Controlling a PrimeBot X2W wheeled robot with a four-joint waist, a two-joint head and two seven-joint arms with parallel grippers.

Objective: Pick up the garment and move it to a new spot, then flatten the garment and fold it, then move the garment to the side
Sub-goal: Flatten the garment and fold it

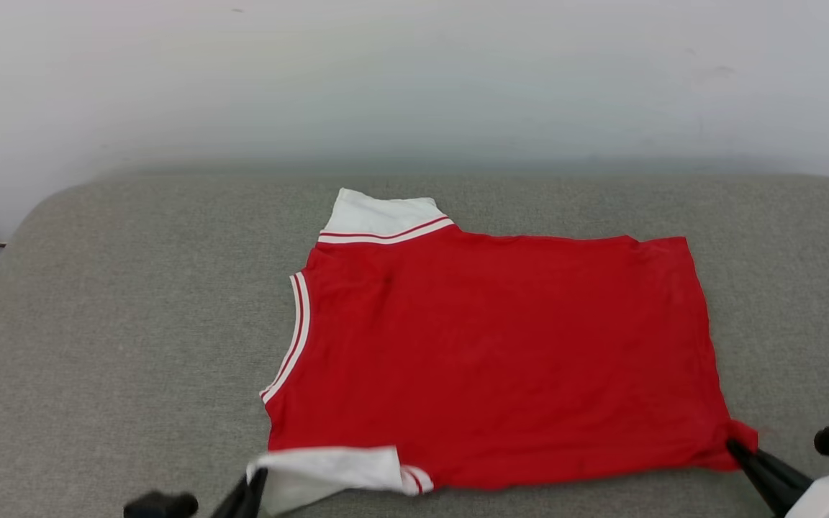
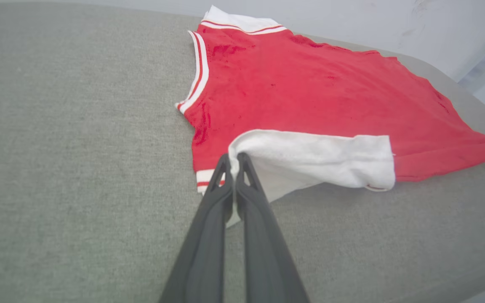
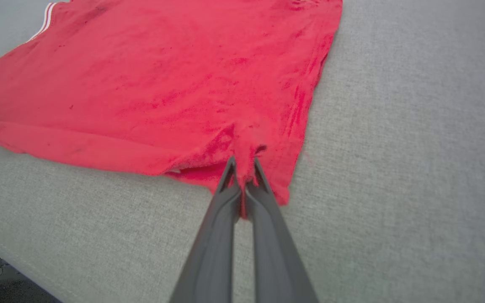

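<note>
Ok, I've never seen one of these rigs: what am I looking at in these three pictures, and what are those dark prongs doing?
One moment from three cameras on a two-armed robot: one on its head looking down, one on each wrist looking along that arm's fingers. A red garment lies spread on a grey padded surface. The prongs are grippers. The left gripper is shut on the near white sleeve; the right gripper is shut on the red corner at the hem end.

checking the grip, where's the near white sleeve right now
In the head view the near white sleeve lies at the lower left, at the front edge of the garment on the grey cushion, pinched by the left gripper.
</note>
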